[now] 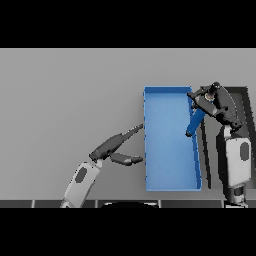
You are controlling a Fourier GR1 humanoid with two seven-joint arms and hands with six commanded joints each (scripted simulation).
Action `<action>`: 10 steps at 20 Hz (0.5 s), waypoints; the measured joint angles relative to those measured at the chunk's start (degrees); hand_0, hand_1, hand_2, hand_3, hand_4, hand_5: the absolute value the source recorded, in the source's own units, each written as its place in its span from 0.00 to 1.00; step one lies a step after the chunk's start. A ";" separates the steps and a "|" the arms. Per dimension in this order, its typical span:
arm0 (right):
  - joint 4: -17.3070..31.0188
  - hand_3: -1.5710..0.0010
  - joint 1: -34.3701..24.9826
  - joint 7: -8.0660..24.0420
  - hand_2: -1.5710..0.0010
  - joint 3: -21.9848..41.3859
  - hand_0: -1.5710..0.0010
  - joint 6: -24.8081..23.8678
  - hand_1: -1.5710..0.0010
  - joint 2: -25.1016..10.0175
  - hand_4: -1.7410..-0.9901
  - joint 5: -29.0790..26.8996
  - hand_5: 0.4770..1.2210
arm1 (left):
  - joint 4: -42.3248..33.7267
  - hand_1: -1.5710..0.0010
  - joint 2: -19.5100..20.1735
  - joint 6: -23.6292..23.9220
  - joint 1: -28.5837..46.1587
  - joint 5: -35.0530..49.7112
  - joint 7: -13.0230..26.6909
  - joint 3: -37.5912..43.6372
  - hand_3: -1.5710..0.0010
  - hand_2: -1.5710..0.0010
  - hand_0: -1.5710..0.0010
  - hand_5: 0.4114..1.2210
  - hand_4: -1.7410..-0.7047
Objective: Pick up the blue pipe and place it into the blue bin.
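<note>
Blue pipe, a short straight rigid tube, hung tilted over the right wall of the blue rectangular open-topped plastic bin, upper end caught in the right dark fingered hand, lower end dipping toward the bin's inside at its far right part. Could not be told whether the lower tip touched the bin's rim or floor. Looked stiff and light, judged from the slim even shape; smooth sides, so likely a bit slippery and apt to swing or slide when held by one end only. Seemed sturdy enough, no sign of anything fragile. Better taken near the middle across its width for balance, though the grasp at the top end appeared to serve for a drop into the bin.

Right hand's fingers were curled round the pipe's upper end, grasping it, mostly above the far left part of a dark tray-like frame on the grey table, just right of the bin. Left dark hand lay near the bin's left wall, fingers straight and relaxed, holding nothing, one fingertip close to the wall.

Pipe not yet released into the bin.
</note>
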 measured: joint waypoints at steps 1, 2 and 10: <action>-0.92 0.00 2.13 0.00 0.00 2.21 0.00 -2.96 0.00 -1.61 0.00 -0.54 1.00 | -0.17 1.00 -0.13 0.39 0.01 -0.32 -0.49 -0.17 1.00 1.00 1.00 0.02 0.83; -0.53 0.00 3.05 0.01 0.00 3.95 0.00 -5.30 0.00 -3.15 0.00 -1.01 1.00 | -0.69 1.00 -0.23 0.14 0.03 0.22 -0.60 -0.14 1.00 1.00 1.00 0.02 0.83; 2.26 0.50 9.27 -0.05 0.15 20.41 0.07 -21.68 0.15 -14.29 0.08 -5.27 1.00 | -0.69 1.00 0.31 -0.03 0.01 0.15 0.27 0.01 1.00 1.00 1.00 0.01 0.83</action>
